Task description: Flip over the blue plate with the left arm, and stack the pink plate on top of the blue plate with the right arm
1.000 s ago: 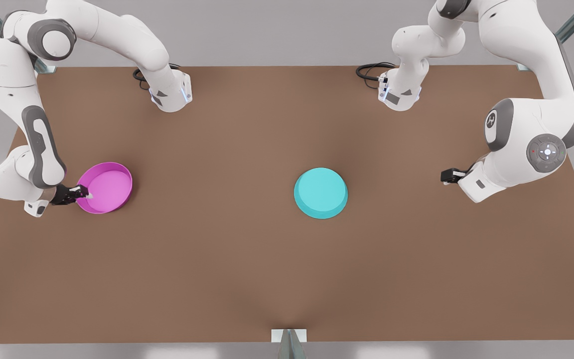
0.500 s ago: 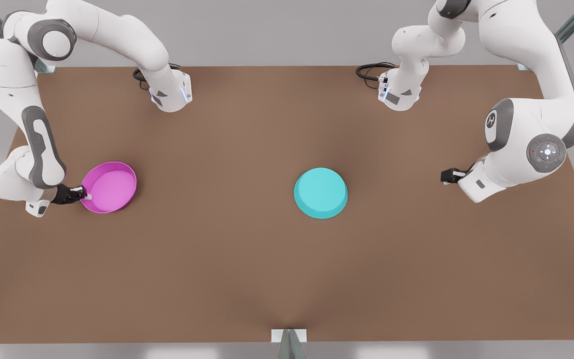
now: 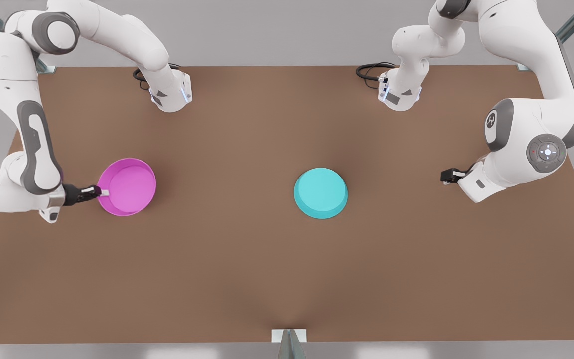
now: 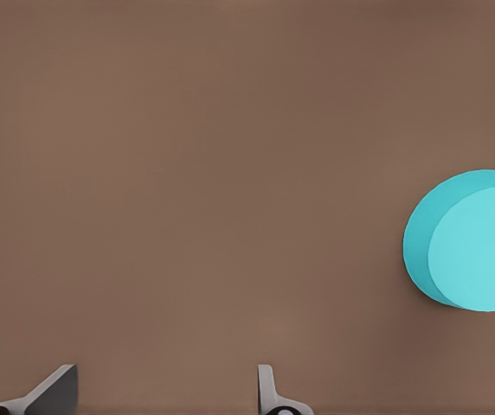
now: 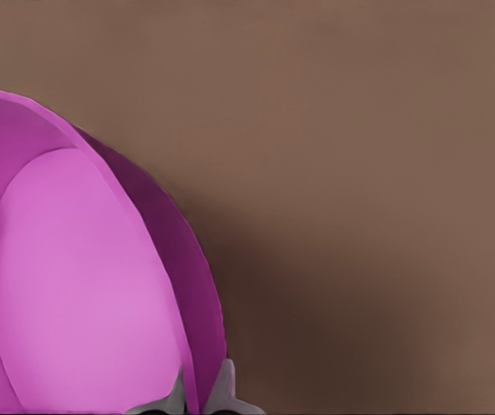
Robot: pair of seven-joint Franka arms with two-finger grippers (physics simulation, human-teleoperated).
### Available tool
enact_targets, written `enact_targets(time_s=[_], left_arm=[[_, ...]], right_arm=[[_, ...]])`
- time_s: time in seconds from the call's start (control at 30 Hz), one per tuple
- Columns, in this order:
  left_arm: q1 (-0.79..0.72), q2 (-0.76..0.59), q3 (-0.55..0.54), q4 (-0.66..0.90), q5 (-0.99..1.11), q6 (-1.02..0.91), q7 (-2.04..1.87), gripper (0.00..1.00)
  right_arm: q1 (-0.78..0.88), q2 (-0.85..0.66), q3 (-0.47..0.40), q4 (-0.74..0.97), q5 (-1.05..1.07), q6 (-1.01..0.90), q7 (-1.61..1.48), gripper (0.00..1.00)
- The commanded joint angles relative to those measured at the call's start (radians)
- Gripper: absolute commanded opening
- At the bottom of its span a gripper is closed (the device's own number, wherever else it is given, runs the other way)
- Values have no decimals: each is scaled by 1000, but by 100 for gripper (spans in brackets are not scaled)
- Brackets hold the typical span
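Brown tabletop [image 3: 247, 259] runs under both arms, with grey floor past its edges; on it, at the front view's left, the pink plate [image 3: 127, 187] rides rim-up and slightly tilted, apparently clear of the surface, pinched at its near rim by the right gripper [image 3: 101, 192], whose fingers [image 5: 223, 391] close either side of the wall; a magenta dish, shallow, flat-based, with a low upright rim. To carry it well I would keep it level, travel high enough to clear the other rim, centre it over the target and lower gently before releasing; an edge grip may let the dish sag or swing. The blue plate [image 3: 321, 193] sits upside down near the table's middle, well apart; turquoise, the same shape. The left gripper [image 3: 447, 175] waits beyond it at the front view's right, its fingers [image 4: 269, 391] spread and empty.
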State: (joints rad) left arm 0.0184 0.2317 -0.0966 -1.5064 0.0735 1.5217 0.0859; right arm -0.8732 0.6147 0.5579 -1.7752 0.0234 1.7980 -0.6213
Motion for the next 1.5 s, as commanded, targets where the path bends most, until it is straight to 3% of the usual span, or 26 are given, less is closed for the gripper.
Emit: enact_targets(time_s=[0.0, 0.07, 0.17, 0.3, 0.57, 0.87, 1.07, 1.47], left_arm=[[0, 0, 0, 0, 0, 0, 0, 100], [0, 0, 0, 0, 0, 0, 0, 100], [0, 0, 3, 0, 0, 0, 0, 100], [0, 0, 3, 0, 0, 0, 0, 100], [0, 0, 3, 0, 0, 0, 0, 100], [0, 0, 3, 0, -1, 0, -2, 100], [0, 0, 3, 0, -1, 0, -2, 100], [0, 0, 3, 0, -1, 0, -2, 100]], right_arm=[[0, 0, 19, 11, -3, -18, 9, 21], [51, 0, 120, 91, -5, -115, 182, 21], [273, 10, 123, 175, 24, -106, 354, 21], [535, 33, 112, 195, 95, 43, 544, 21], [933, 60, 112, 260, 151, 224, 1032, 21], [1068, 138, 83, 306, 138, 336, 1146, 21], [1168, 160, 5, 301, 136, 408, 1144, 21], [1223, 184, -52, 296, 135, 443, 1144, 22]])
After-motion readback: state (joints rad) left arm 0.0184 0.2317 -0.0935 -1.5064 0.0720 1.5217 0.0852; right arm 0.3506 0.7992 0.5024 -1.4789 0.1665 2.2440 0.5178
